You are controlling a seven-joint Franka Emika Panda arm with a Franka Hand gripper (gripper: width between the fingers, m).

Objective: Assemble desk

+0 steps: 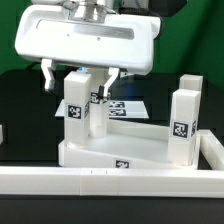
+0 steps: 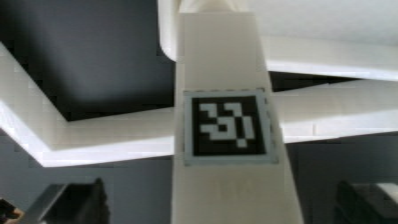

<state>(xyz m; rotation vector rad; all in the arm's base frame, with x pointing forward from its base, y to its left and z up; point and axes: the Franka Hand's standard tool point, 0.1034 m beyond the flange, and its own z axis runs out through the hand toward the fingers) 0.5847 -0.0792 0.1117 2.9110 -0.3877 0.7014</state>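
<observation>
Black desk surface [image 1: 20, 115] fills the scene, and on it lies the white tabletop [image 1: 110, 150], rim up, just behind the long white border rail [image 1: 110, 182] that runs along the near edge. From the exterior view I see my pincer [image 1: 78, 75] hanging under its broad white housing, directly over the tabletop's corner toward the exterior view's left. One tagged leg [image 1: 78, 110] stands upright at that corner, its top rising into the gap between the two fingers [image 1: 47, 72]. The jaws are spread wide: each finger is clear of the leg's sides, gripping nothing. The wrist view agrees, with the leg [image 2: 224, 120] running up the middle and both dark fingertips [image 2: 71, 200] well out to either side. A second leg [image 1: 183, 125] stands upright at the corner toward the exterior view's right, well apart from the pincer.
</observation>
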